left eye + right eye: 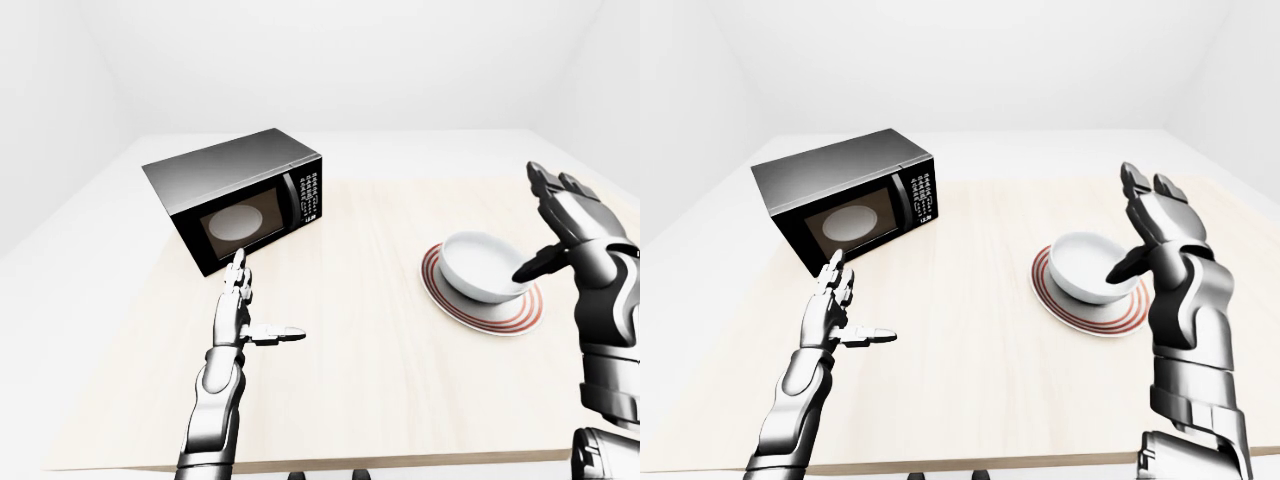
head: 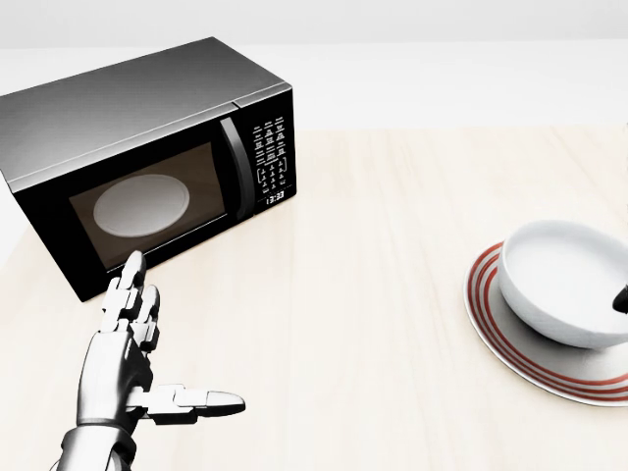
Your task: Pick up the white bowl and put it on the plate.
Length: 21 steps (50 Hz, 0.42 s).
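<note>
Round white ceramic bowl (image 1: 482, 265) sits on the red-ringed plate (image 1: 481, 316), right of the black microwave (image 1: 236, 196); right hand (image 1: 1152, 232) released beside it, left hand (image 1: 240, 318) open, idle.

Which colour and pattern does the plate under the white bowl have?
The plate is white with red concentric rings along its rim; the head view shows it best.

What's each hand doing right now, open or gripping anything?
Left hand: open, holding nothing, above the table below the microwave.
Right hand: open, empty, beside the white bowl, which sits on the plate.
</note>
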Tool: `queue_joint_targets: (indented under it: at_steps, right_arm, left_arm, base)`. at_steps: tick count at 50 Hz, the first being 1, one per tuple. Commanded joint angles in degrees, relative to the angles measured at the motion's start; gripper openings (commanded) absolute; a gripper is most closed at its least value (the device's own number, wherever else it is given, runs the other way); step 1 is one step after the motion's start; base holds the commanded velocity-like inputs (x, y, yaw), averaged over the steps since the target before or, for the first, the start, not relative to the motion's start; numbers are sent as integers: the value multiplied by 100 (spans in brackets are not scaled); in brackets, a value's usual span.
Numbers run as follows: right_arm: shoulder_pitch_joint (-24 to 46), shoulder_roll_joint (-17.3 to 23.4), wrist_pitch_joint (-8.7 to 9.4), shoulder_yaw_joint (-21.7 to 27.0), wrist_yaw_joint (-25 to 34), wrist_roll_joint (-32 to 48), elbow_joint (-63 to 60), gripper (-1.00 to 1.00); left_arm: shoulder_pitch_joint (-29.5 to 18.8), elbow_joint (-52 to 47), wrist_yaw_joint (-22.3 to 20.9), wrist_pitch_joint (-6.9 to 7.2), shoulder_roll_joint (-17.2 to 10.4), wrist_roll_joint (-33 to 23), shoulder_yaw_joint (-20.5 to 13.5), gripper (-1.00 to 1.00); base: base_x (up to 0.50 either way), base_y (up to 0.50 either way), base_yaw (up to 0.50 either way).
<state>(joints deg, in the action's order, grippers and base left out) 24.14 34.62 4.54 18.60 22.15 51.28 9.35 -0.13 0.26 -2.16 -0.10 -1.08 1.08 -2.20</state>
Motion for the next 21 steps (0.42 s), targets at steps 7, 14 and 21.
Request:
queue_joint_targets:
  at_steps: [7, 14, 21]
  right_arm:
    - [663, 770, 46, 755, 1622, -998, -2460, 100]
    - [1020, 1172, 46, 943, 1544, -1749, -3216, 100]
    - [1490, 1695, 46, 1354, 1171, -3050, -4982, 100]
  left_arm:
    - [0, 0, 0, 0, 0, 0, 0, 100]
    - [0, 0, 0, 0, 0, 0, 0, 100]
    - [0, 0, 0, 0, 0, 0, 0, 100]
  base:
    - [0, 0, 0]
    - [0, 0, 0]
    - [0, 0, 0]
